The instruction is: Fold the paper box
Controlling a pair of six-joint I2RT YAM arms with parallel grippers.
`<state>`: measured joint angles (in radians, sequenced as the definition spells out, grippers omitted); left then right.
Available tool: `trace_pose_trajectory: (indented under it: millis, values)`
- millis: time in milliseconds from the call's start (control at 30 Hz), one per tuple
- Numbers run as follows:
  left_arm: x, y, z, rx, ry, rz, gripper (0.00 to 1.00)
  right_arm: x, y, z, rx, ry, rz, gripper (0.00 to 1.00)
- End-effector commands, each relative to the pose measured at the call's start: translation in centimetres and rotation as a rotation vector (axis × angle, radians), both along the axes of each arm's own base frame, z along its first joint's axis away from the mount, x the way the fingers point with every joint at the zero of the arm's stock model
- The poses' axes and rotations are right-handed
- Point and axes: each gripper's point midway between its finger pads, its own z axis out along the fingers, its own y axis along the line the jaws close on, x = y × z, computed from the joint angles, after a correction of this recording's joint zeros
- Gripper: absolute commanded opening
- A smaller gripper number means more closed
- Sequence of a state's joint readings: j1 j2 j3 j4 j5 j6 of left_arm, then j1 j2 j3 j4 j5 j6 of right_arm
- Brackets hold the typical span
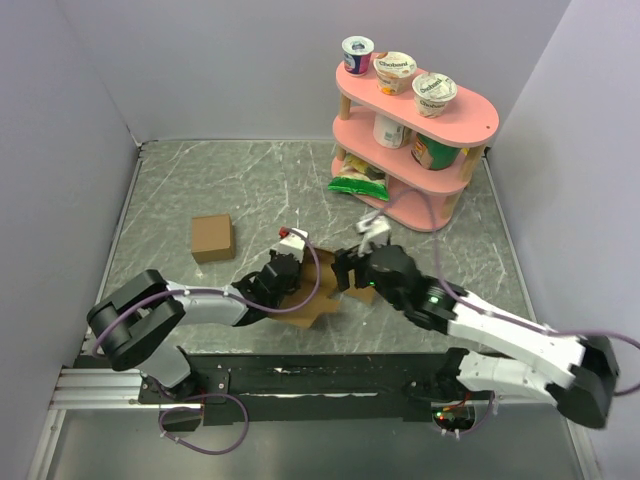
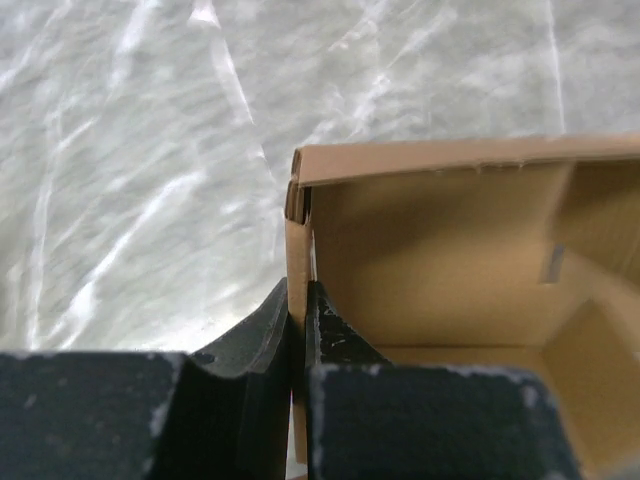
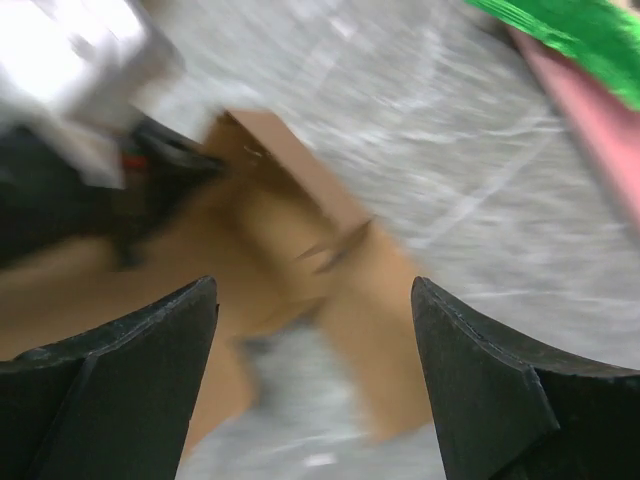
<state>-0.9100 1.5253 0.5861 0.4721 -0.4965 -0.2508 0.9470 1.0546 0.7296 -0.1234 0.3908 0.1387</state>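
Note:
The paper box (image 1: pixel 322 305) is plain brown cardboard, partly folded up, lying on the table between my two arms. In the left wrist view it is an open carton (image 2: pixel 440 250) with upright walls, and my left gripper (image 2: pixel 297 305) is shut on the edge of one wall. From above, the left gripper (image 1: pixel 285 273) sits at the box's left side. My right gripper (image 1: pixel 347 270) hovers just right of the box. Its jaws stand wide open with nothing between them (image 3: pixel 312 292), and the blurred paper box (image 3: pixel 300 230) lies beyond the fingertips.
A small neat brown cube (image 1: pixel 212 238) stands on the table to the left. A pink three-tier shelf (image 1: pixel 470 125) with yogurt cups stands at the back right, with a green bag (image 1: pixel 358 182) at its foot. Grey walls close in the table on three sides.

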Motion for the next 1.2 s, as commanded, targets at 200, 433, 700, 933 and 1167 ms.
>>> trace_pose_trajectory:
  millis: [200,433,700,933,1167]
  values:
    - [1.5,2.7,2.5,-0.086,-0.083,0.198,0.01,-6.2,0.5,0.7,0.581,0.367,-0.13,0.89]
    - [1.6,6.0,11.4,-0.359,-0.307,0.319,0.02,-6.1,2.9,2.4,1.04,0.496,-0.067,0.77]
    - [0.4,8.6,15.7,-0.558,-0.442,0.364,0.02,-4.7,1.9,2.5,1.33,0.483,-0.094,0.63]
    - [-0.9,8.2,15.4,-0.589,-0.451,0.325,0.03,-2.5,2.3,5.1,1.457,0.449,0.038,0.66]
    - [-1.8,6.7,15.3,-0.581,-0.44,0.29,0.02,-1.0,4.8,5.9,1.515,0.475,0.158,0.64]
